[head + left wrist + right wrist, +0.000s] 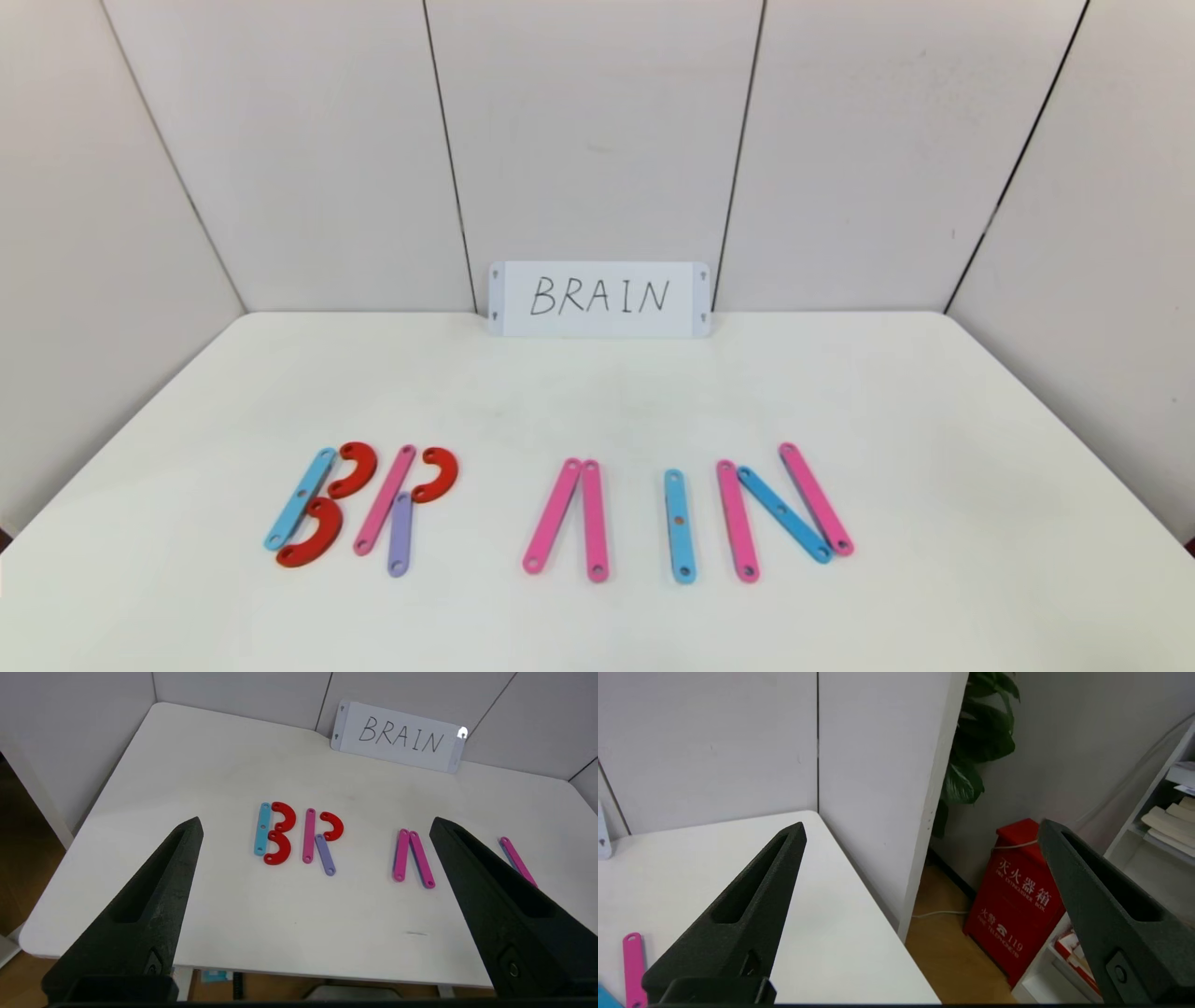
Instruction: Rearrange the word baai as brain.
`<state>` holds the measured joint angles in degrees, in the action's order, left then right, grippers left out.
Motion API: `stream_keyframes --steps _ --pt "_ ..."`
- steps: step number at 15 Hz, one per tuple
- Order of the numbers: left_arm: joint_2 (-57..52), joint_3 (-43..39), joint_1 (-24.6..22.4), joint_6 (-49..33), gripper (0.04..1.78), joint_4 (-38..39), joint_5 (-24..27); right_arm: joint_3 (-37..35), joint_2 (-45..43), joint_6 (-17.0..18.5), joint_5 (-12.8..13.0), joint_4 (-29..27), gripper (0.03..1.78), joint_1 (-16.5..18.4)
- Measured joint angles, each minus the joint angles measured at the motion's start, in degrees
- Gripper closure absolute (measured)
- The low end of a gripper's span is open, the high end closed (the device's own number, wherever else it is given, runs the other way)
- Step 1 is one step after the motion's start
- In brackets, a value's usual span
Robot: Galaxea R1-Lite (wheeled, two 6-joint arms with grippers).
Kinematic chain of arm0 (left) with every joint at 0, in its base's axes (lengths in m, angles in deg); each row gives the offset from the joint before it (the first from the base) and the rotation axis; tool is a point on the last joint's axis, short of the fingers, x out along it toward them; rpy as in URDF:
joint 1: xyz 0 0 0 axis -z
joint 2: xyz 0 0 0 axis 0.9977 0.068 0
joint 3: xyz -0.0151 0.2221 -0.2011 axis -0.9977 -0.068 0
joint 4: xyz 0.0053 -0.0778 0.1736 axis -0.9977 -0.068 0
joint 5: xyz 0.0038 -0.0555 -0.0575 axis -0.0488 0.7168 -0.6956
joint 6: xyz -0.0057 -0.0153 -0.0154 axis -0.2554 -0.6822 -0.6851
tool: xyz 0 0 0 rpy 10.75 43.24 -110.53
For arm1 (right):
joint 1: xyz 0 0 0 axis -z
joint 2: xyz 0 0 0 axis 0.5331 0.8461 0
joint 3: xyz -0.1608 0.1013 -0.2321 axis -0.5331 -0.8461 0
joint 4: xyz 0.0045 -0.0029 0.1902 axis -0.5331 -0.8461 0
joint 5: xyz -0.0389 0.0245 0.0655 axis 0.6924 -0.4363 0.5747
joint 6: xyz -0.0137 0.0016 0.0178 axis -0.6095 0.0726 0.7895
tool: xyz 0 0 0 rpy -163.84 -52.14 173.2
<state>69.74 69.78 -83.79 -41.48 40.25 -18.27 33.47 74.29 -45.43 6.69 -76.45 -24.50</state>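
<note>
The plastic letters lie in a row on the white table (597, 401). B is a blue strip (299, 499) with two red curves (355, 469). R is a pink strip (385, 499), a red curve (437, 474) and a purple strip (400, 534). Two pink strips (553, 515) lean together as a bar-less A. A blue strip (679, 525) is I. Pink, blue and pink strips (782, 513) form N. My left gripper (316, 822) is open and empty, back above the table's near edge. My right gripper (920, 825) is open and empty, by the table's right corner. Neither shows in the head view.
A white card (599, 299) with handwritten BRAIN leans on the back wall. White panels close in the table's sides. In the right wrist view a red fire-extinguisher box (1017, 905), a plant (980, 742) and a shelf (1171, 812) stand beyond the table.
</note>
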Motion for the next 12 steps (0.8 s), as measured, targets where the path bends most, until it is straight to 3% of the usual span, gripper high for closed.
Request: stream_keyframes --steps 3,7,12 --pt "-5.7 0.2 -5.1 0.7 0.12 -4.8 8.3 0.3 -2.7 -0.1 -0.1 -1.5 0.08 -1.1" --pt "-10.1 0.0 -6.1 1.7 0.12 -7.7 9.0 3.2 -5.5 -0.5 1.2 -6.5 0.08 -5.7" --pt "-13.2 -0.4 -5.3 3.5 0.12 -11.4 10.0 2.6 -11.6 -0.9 0.8 -10.0 0.08 -8.0"
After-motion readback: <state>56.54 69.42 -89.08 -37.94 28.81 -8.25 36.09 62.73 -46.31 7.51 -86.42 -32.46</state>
